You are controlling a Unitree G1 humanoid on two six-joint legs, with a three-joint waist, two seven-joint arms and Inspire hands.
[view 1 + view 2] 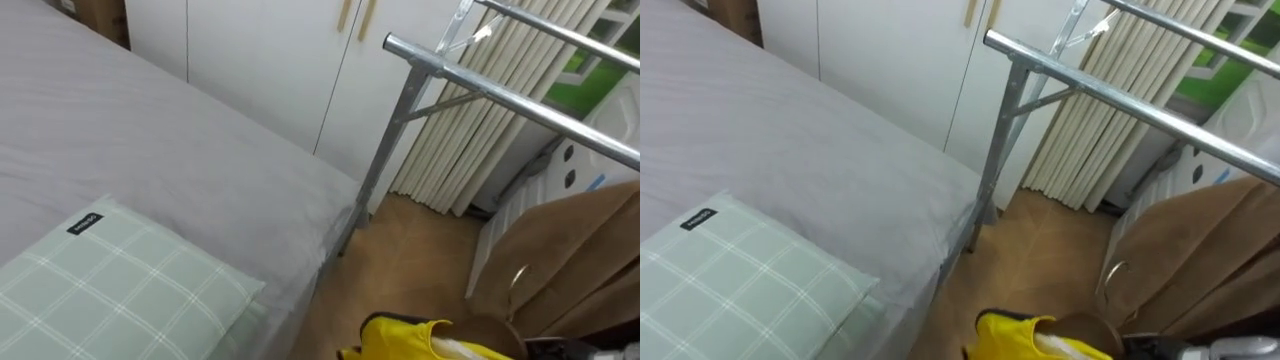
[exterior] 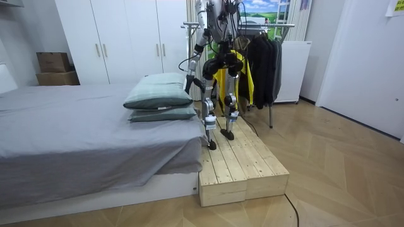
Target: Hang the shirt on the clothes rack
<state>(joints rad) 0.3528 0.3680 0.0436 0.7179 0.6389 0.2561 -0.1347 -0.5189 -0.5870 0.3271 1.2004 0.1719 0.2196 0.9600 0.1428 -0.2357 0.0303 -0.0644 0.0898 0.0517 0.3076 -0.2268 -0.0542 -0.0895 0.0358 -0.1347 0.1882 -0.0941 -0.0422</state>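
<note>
A yellow garment (image 1: 400, 338) lies bunched at the bottom edge of the left eye view, below the metal clothes rack's rail (image 1: 500, 85). A brown garment (image 1: 580, 250) hangs from that rail at the right, with a metal hanger hook (image 1: 515, 280) in front of it. In the room view I stand on a wooden platform (image 2: 240, 164) beside the bed, facing the rack, with the yellow garment (image 2: 243, 79) in front of my body. My left hand (image 2: 211, 67) shows as a dark shape below waist height next to the pillows; my right hand is hidden by my body.
The grey bed (image 1: 150, 130) with a green checked pillow (image 1: 110, 290) is at my left. White wardrobe doors (image 1: 260, 60) and a pleated curtain (image 1: 490, 160) stand behind the rack. Dark clothes (image 2: 265, 60) hang further along it, beside a white cabinet (image 2: 291, 69).
</note>
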